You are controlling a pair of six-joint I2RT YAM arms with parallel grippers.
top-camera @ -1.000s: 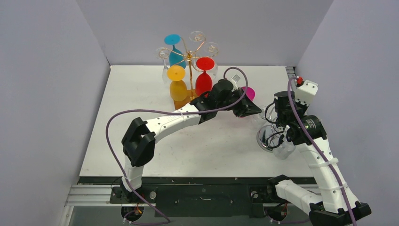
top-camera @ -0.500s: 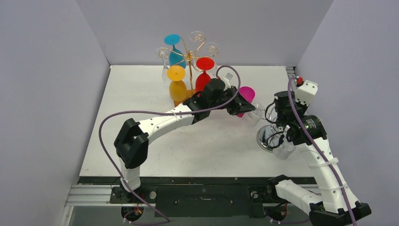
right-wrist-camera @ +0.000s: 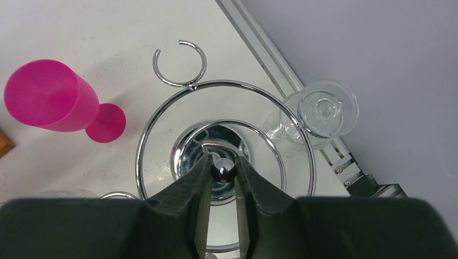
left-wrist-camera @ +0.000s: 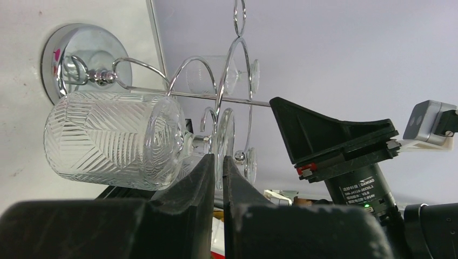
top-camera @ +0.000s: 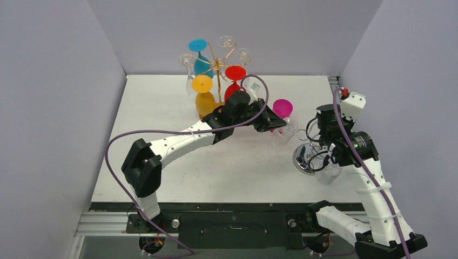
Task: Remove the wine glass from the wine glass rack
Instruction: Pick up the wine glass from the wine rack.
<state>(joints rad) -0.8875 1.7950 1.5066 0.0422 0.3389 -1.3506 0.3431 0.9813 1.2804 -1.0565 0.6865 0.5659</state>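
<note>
A white tabletop (top-camera: 156, 135), scuffed in places, fills the floor of a three-sided booth. The back wall (top-camera: 302, 32), left wall (top-camera: 48, 108) and right wall (top-camera: 410, 65) are plain pale lilac-grey. A metal rail (top-camera: 108, 221) runs along the near edge. The light is even, the shadows soft.

Wine glass rack (top-camera: 217, 65): wooden base mostly masked by orange glass (top-camera: 204, 102) and left arm. Clear glass (left-wrist-camera: 113, 137): foot rim lost between left gripper (left-wrist-camera: 217, 162) fingers. Chrome stand (right-wrist-camera: 183, 154): lower rings hidden beneath right gripper (right-wrist-camera: 222, 162).
</note>
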